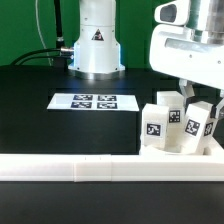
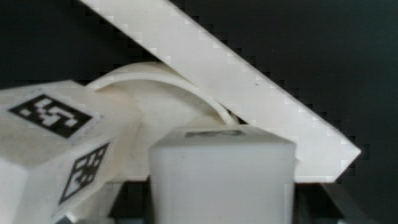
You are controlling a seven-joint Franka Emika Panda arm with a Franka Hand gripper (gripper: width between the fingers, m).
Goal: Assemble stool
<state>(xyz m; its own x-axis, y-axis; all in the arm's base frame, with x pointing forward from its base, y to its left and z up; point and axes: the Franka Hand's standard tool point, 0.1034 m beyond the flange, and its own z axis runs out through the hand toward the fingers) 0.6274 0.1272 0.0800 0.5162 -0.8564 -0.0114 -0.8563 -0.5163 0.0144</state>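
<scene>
The gripper [image 1: 186, 92] is being held low over a bunch of white stool parts on the exterior view's right. In the wrist view, 2 dark fingers [image 2: 121, 203] are being shown at the sides of a white blocky leg [image 2: 219, 178], and the leg is being held between them. It cannot be told for sure if the fingers are squeezing it tight, but they are seen right against its sides.

Just beside that leg, another leg [image 2: 54, 150] with black-and-white square tags is being shown, and it is tilted. Behind both legs, the round seat [image 2: 157, 92] is being seen as a curved white shape. It is partly hidden by the legs.

In the exterior view, the tagged legs [image 1: 160, 128] are being kept close together, touching or almost touching, near the corner of the long white rail [image 1: 70, 168]. The rail is laid along the front of the black table [image 1: 40, 120] and is turned up along the exterior view's right side. In the wrist view the same rail is being seen as a long slanted white bar behind the seat.

The marker board [image 1: 92, 101] is lying flat on the table, well apart from the legs, in front of the robot's white base [image 1: 95, 45].
</scene>
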